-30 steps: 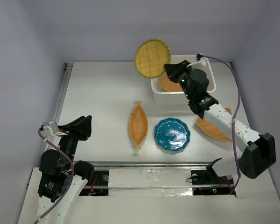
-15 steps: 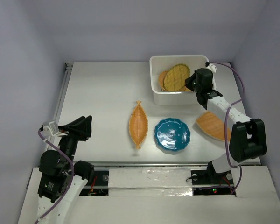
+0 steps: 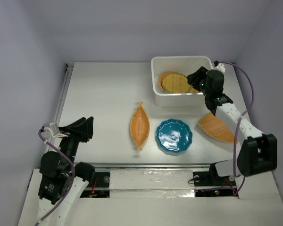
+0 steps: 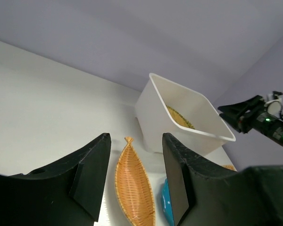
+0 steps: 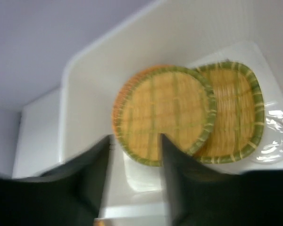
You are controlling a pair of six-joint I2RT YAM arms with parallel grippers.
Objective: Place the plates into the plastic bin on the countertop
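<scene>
The white plastic bin (image 3: 177,99) stands at the back right of the countertop (image 3: 104,103). Woven plates lie flat inside it: a round one (image 5: 162,115) partly over a squarish one (image 5: 231,117), with an orange rim (image 5: 116,110) showing beneath. My right gripper (image 3: 194,77) hovers open over the bin's right side, its fingers (image 5: 96,165) empty. A leaf-shaped woven plate (image 3: 140,125), a teal scalloped plate (image 3: 174,135) and a fan-shaped woven plate (image 3: 216,127) rest on the countertop. My left gripper (image 3: 85,127) stands open and empty at the near left, far from them.
A metal rail (image 3: 62,94) runs along the countertop's left edge. Lilac walls close in the back and both sides. The right arm (image 3: 231,117) stretches over the fan-shaped plate. In the left wrist view the leaf-shaped plate (image 4: 134,188) lies ahead, with the bin (image 4: 179,117) behind it.
My right gripper brought the round yellow plate down from above the bin, opened and let it go; the plate now lies flat inside. The left arm has not moved.
</scene>
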